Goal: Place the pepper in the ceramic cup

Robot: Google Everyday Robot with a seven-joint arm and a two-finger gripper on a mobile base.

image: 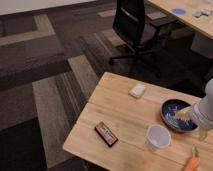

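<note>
The pepper [192,162], small and orange-red with a thin greenish stem, lies on the wooden table [125,115] at the bottom right corner. The white ceramic cup [158,137] stands upright to its left, near the table's front edge, and looks empty. A white segment of my arm [202,112] comes in at the right edge and covers the right side of the blue bowl [175,114]. My gripper is in view at the right edge. Nothing is held in sight.
A flat dark red-and-black box [106,133] lies at the front left of the table. A small white oblong object [137,90] lies near the far edge. A black office chair [137,27] stands behind the table, and another table [192,17] is at the back right.
</note>
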